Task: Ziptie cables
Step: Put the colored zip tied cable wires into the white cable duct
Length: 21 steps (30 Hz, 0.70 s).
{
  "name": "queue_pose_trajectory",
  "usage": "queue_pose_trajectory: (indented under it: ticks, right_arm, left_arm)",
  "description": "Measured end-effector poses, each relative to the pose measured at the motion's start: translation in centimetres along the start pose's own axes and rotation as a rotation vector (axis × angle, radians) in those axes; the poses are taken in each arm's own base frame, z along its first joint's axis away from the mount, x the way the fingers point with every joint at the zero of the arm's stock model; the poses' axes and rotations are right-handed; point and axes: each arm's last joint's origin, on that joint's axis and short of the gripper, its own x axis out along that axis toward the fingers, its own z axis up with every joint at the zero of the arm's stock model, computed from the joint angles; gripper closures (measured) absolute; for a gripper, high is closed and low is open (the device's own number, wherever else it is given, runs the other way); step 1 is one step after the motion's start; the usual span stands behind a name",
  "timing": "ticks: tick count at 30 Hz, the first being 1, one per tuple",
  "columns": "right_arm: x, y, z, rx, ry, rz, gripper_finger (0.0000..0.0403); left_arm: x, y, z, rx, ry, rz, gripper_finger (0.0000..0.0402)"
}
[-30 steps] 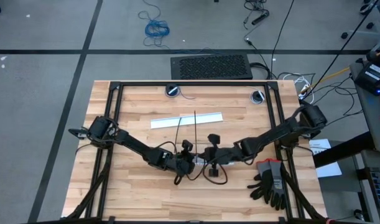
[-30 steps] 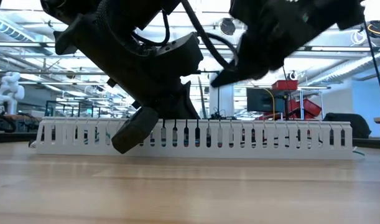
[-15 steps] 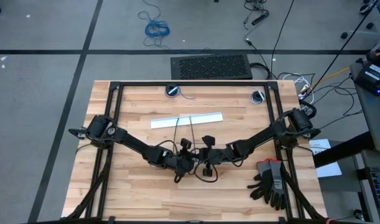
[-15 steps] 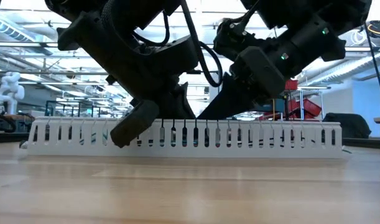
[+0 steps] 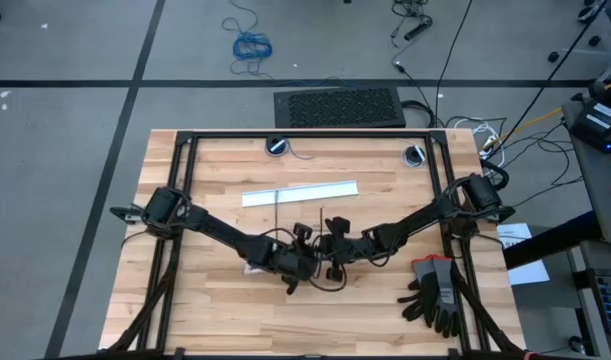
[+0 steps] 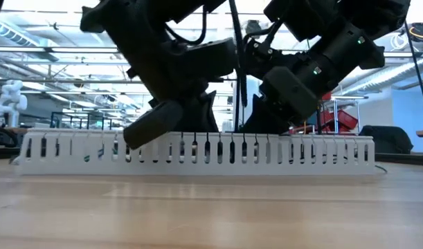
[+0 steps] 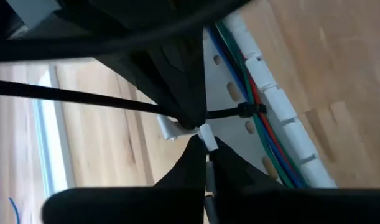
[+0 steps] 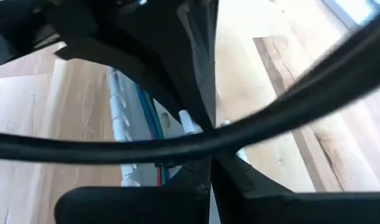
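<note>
A white slotted strip [image 6: 197, 149] lies on the table under both arms. The cables [image 7: 264, 127], thin blue, green and red wires, run along it. A black ziptie [image 7: 84, 99] crosses the cables, its head [image 7: 245, 111] beside them and its tail pointing toward the far edge. My left gripper [image 7: 206, 148] and right gripper [image 8: 209, 163] are both shut and meet tip to tip at the strip, at the table's middle [image 5: 315, 262]. A second thin black strip [image 5: 275, 215] stands out beside my left arm. My left gripper pinches a small white tab [image 7: 207, 135] on the slotted strip's wall between its two fingertips, slanting down from the table's left. The strip stays on the table. My right gripper slants down from the table's right. Its fingertip [image 7: 186, 115] sits on the ziptie's tail right beside the strip, across it. A thick black cord hides the spot in its own wrist view.
A flat white strip [image 5: 300, 192] lies farther back on the table. Black gloves [image 5: 435, 295] lie at the near right. A black frame [image 5: 310, 135] borders the work area, and loose black cords loop below the wrists.
My right gripper has come down, up against the left gripper. My left gripper has tipped. The slotted strip has slid a little toward the table's left, still on the table.
</note>
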Motion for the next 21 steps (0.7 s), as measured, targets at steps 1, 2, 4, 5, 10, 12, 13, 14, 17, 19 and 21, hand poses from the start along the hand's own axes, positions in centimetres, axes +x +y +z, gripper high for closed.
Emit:
queue_pose_trajectory:
  ticks: [1, 2, 4, 5, 10, 12, 13, 14, 17, 19, 21]
  right_arm:
    - [0.0, -0.1, 0.0, -0.002, 0.001, 0.002, 0.0403]
    - [0.0, -0.1, 0.0, -0.005, 0.002, 0.002, 0.0403]
    - [0.1, 0.0, 0.0, -0.017, -0.001, 0.005, 0.0403]
    - [-0.1, 0.0, 0.2, -0.029, -0.011, 0.011, 0.0403]
    - [-1.1, 0.4, 0.6, -0.067, -0.027, 0.013, 0.0403]
    - [-1.3, 0.3, 0.7, -0.068, -0.017, 0.008, 0.0403]
    - [-1.3, 0.3, 0.6, -0.066, -0.013, 0.002, 0.0403]
    - [-1.4, 0.2, 0.6, -0.063, -0.007, -0.001, 0.0403]
    - [-1.6, 0.5, 0.6, -0.081, -0.013, 0.000, 0.0403]
    - [-2.1, 0.9, 0.7, -0.109, -0.023, 0.002, 0.0403]
    - [-3.0, 1.3, 1.2, -0.148, -0.044, 0.016, 0.0403]
  left_arm:
    - [-0.2, 0.1, 0.3, -0.015, 0.006, -0.002, 0.0387]
    - [-0.5, 0.2, 0.6, -0.020, 0.011, -0.004, 0.0380]
    - [-0.7, 0.3, 1.1, -0.039, 0.001, -0.011, 0.0370]
    - [-0.4, 0.2, 1.1, -0.042, -0.004, -0.019, 0.0370]
    - [2.5, -1.2, 0.5, 0.006, 0.048, -0.023, 0.0394]
    - [3.2, -1.7, 0.3, 0.017, 0.059, -0.002, 0.0396]
    - [3.4, -1.9, 0.2, 0.023, 0.063, 0.008, 0.0397]
    - [3.5, -2.1, 0.3, 0.032, 0.063, 0.019, 0.0397]
    - [3.4, -2.4, 0.4, 0.065, 0.057, 0.049, 0.0398]
    - [3.4, -2.5, 0.6, 0.095, 0.039, 0.057, 0.0398]
    - [3.5, -2.6, 0.7, 0.131, 0.024, 0.059, 0.0398]
